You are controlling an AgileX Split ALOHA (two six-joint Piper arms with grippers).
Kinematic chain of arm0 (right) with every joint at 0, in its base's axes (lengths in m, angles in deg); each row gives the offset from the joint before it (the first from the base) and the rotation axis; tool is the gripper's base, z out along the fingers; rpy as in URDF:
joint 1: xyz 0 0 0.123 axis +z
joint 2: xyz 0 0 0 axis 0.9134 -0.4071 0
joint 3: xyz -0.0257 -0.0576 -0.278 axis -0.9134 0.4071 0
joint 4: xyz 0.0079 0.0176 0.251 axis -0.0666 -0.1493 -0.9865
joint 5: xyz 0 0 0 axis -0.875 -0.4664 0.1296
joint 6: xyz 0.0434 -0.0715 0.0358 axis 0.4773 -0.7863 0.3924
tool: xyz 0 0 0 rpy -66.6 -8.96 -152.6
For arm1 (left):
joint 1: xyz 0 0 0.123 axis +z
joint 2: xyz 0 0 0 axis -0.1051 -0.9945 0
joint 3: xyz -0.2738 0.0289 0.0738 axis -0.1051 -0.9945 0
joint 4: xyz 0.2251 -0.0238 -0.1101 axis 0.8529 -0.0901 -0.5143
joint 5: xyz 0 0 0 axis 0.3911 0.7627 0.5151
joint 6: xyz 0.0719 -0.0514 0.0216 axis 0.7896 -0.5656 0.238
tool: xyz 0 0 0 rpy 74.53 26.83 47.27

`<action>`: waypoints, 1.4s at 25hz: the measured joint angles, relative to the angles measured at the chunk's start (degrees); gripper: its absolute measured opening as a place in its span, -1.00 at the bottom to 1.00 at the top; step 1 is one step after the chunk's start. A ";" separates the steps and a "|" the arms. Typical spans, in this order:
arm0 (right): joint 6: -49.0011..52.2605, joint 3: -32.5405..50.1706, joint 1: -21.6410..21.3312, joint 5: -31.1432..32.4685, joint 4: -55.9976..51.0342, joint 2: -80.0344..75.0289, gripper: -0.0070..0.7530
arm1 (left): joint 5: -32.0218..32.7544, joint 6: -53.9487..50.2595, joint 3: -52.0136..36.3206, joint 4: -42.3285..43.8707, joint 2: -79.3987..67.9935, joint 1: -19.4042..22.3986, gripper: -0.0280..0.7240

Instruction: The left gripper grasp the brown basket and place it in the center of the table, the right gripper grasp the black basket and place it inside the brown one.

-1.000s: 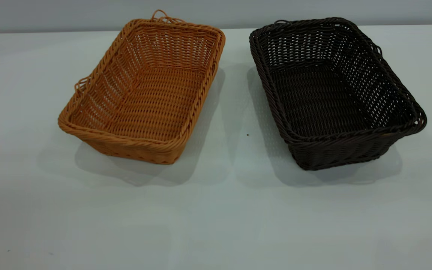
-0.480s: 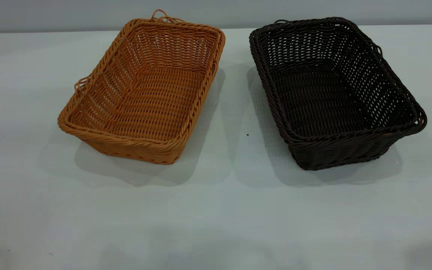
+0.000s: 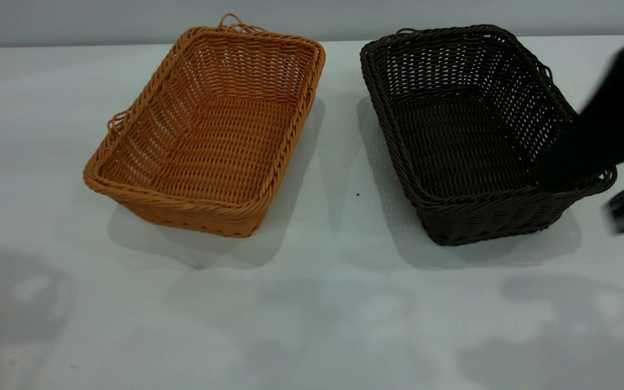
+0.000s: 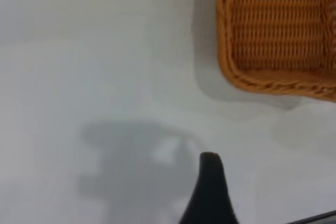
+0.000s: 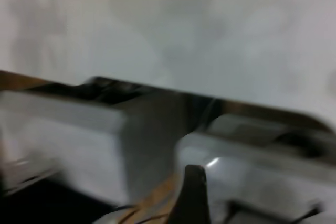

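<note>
1. White desk (image 3: 312, 303), grey wall behind.
2. Right end effector (image 3: 604, 146) blurred at the black basket (image 3: 474, 135) near corner, presumably approaching; finger state: open.
3. Left end effector (image 4: 210, 192) short of the brown basket (image 3: 209, 124); cannot tell.

The exterior camera is looking down at a slant across the large plain white desk (image 3: 312, 303) toward a pale back wall, taking in both baskets. The left wrist camera is hanging close over the desk (image 4: 79, 77), catching one corner of the rectangular orange-tan woven wicker basket (image 4: 278, 35), the same basket (image 3: 209, 130) sitting at left in the exterior view. The right wrist camera is facing the desk's edge and blurred surroundings off the desk.
</note>
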 joint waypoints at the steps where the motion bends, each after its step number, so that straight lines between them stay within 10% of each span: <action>1: 0.00 -0.12 1.41 -0.43 -2.63 -2.65 0.61 | -0.21 0.75 0.48 -0.59 -1.53 0.00 0.49; 17: 2.67 -8.96 7.88 -15.80 -40.70 -28.68 0.56 | -1.28 4.49 2.76 -3.65 -8.22 0.00 0.49; 35: 10.61 -13.59 7.88 -23.01 -43.34 -34.64 0.52 | -2.54 4.64 2.76 -3.78 -8.22 0.00 0.49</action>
